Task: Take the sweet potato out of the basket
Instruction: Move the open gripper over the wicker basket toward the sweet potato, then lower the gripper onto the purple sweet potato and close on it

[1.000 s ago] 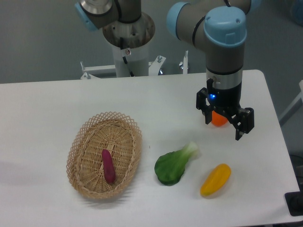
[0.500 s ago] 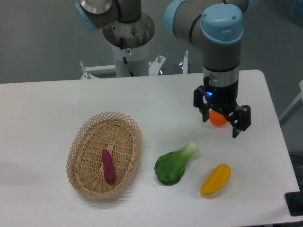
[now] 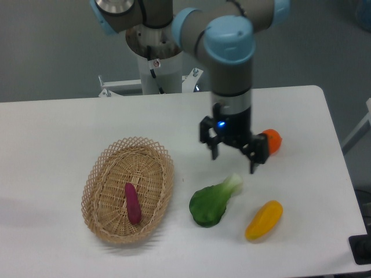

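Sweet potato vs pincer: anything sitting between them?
In the camera view, only the basket rim and bare table separate the open pincer from the sweet potato; the green vegetable lies just below that line.

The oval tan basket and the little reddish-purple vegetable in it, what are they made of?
The oval tan basket looks like woven wicker: matte strands with an open lacy rim you can see through. The small reddish-purple sweet potato lying in it looks smooth and evenly coloured with a slight sheen, so it may be a plastic model; real or fake cannot be settled from here.

The arm reaches down vertically, its claw [image 3: 233, 157] pointing downward with fingers apparently spread apart and empty.
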